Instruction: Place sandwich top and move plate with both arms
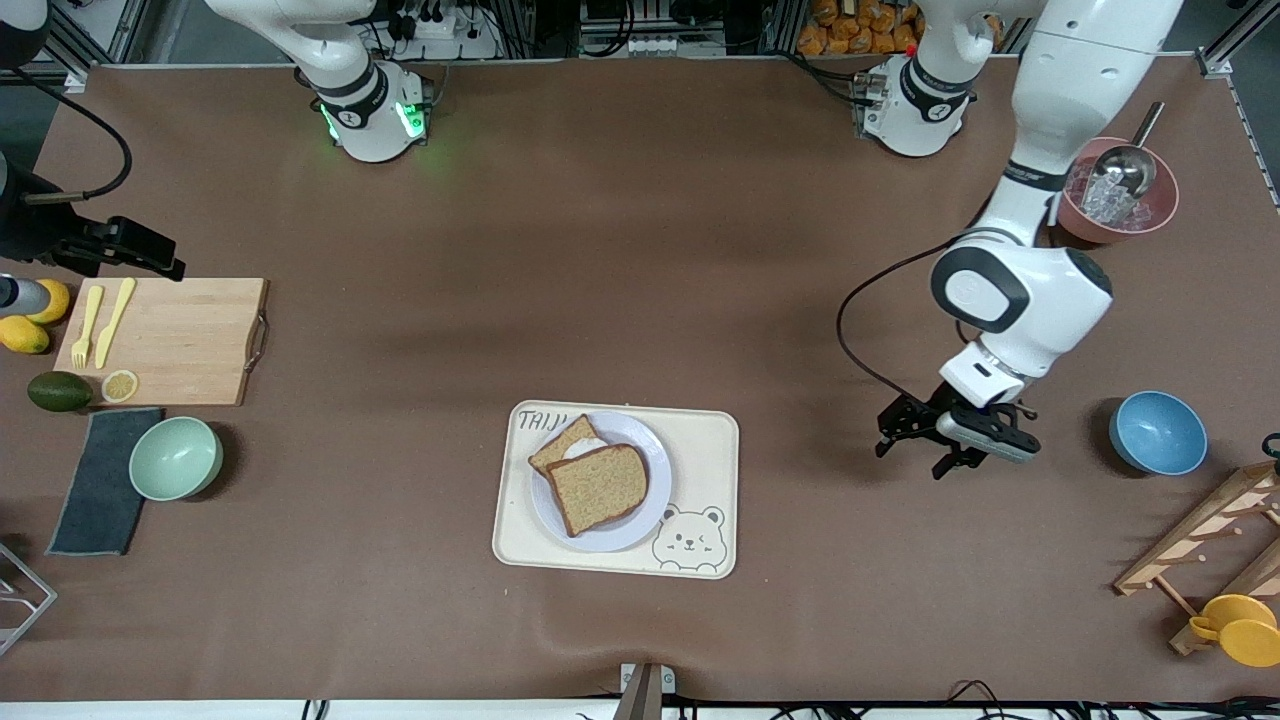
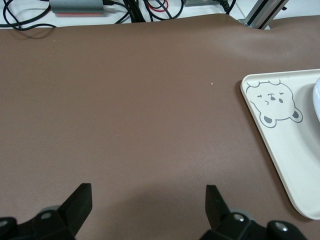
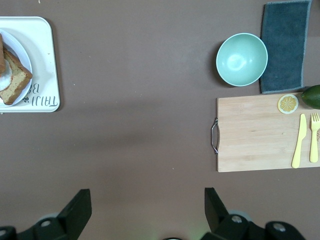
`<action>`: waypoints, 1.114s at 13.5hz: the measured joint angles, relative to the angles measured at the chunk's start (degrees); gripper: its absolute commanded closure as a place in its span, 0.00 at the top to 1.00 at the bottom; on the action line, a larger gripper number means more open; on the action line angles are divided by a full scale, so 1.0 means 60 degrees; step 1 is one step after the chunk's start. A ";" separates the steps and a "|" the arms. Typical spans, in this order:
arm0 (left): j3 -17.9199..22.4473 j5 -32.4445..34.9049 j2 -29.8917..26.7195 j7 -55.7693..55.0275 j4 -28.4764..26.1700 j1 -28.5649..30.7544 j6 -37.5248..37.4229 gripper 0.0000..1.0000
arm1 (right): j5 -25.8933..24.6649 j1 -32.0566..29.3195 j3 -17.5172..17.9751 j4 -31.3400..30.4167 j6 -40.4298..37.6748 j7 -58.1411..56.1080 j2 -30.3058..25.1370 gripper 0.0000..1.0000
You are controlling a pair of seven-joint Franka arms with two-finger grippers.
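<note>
The sandwich top [image 1: 600, 487], a bare brown slice, lies on the lower slice [image 1: 562, 442], with a bit of white egg showing between them. Both sit on the lavender-grey plate [image 1: 640, 520], which rests on the cream bear tray [image 1: 705, 450]. My left gripper [image 1: 908, 440] is open and empty, low over bare table between the tray and the blue bowl. Its wrist view [image 2: 148, 205] shows the tray's bear corner [image 2: 280, 150]. My right gripper [image 1: 160, 262] is open and empty, up over the cutting board's end. Its wrist view [image 3: 147, 205] shows the tray [image 3: 42, 60] from above.
A wooden cutting board [image 1: 180, 340] with yellow knife, fork and lemon slice lies toward the right arm's end, with an avocado [image 1: 58, 390], green bowl [image 1: 175, 457] and grey cloth [image 1: 100, 480]. A blue bowl [image 1: 1157, 432], pink ice bowl [image 1: 1120, 205] and wooden rack [image 1: 1200, 545] are toward the left arm's end.
</note>
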 measured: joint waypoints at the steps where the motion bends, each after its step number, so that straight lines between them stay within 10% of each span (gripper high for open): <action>1: 0.0045 0.0437 -0.0100 -0.0357 -0.0012 0.0127 -0.0334 1.00 | 0.0000 0.0000 0.0000 0.0000 -0.0001 0.0000 0.0000 1.00; 15: 0.1184 0.7137 -0.1982 -0.6586 0.0523 0.0547 -0.5349 1.00 | 0.0000 -0.0030 -0.0009 -0.0022 -0.0060 -0.0001 0.0018 1.00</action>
